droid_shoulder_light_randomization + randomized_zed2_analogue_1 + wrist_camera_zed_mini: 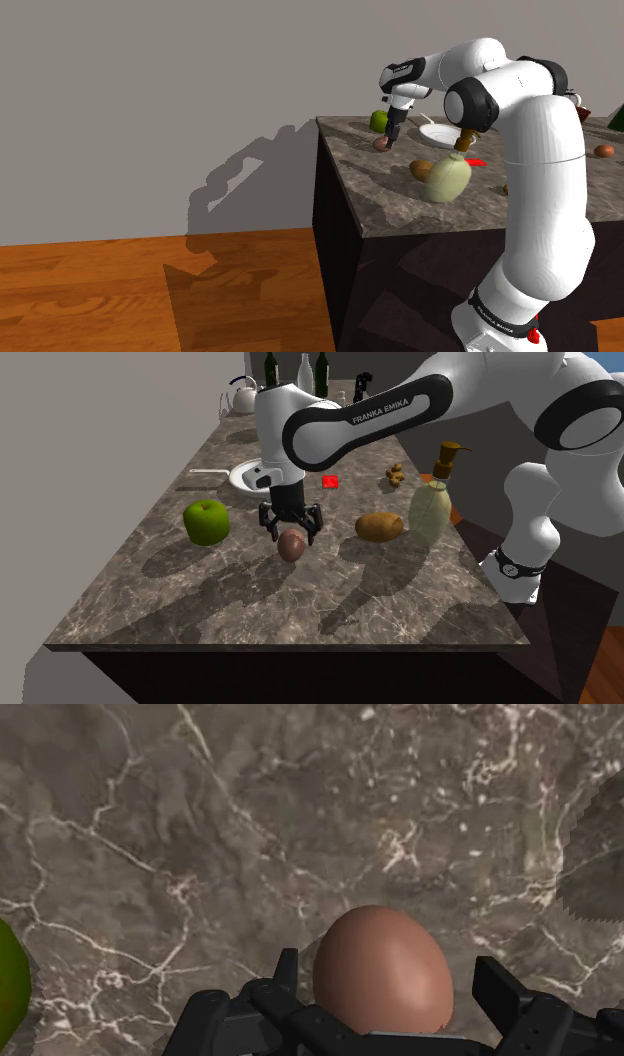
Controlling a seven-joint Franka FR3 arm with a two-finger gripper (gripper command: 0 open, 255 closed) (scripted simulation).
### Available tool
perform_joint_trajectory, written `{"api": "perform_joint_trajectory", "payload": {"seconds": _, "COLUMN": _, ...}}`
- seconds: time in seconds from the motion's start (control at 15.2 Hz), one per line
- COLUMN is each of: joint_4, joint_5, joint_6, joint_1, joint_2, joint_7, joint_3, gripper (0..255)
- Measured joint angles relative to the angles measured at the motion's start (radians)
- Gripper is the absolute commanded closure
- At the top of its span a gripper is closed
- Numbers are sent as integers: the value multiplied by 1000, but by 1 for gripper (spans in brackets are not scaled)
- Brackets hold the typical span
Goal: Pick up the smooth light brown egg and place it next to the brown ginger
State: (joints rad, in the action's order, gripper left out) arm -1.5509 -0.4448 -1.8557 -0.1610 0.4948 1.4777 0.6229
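The smooth brown egg (291,545) lies on the dark marble counter (200,602), near its front end in the second exterior view. My gripper (292,536) hangs straight above it, open, with one finger on each side of the egg. In the wrist view the egg (380,969) sits between the fingers (494,982) with a gap on one side, so it is not clasped. The knobbly brown ginger (395,475) lies farther back on the counter, beyond a red tag (330,481). In the shoulder view the gripper (390,135) is just over the egg (381,144).
A green apple (207,522) sits close to the egg. A brown potato (379,527) and a soap dispenser bottle (432,502) stand between the egg and the ginger. A white plate (250,477) is behind the gripper. A kettle (243,394) and bottles (300,372) stand at the back.
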Motion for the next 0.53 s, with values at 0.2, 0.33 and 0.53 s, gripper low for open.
{"api": "perform_joint_trajectory", "payload": {"seconds": 0.2, "joint_4": 0, "joint_5": 0, "joint_6": 0, "joint_1": 0, "joint_2": 0, "joint_7": 0, "joint_3": 0, "gripper": 255}}
{"api": "perform_joint_trajectory", "payload": {"seconds": 0.33, "joint_4": 0, "joint_5": 0, "joint_6": 0, "joint_1": 0, "joint_2": 0, "joint_7": 0, "joint_3": 0, "gripper": 255}}
{"api": "perform_joint_trajectory", "payload": {"seconds": 0.53, "joint_4": 0, "joint_5": 0, "joint_6": 0, "joint_1": 0, "joint_2": 0, "joint_7": 0, "joint_3": 0, "gripper": 255}}
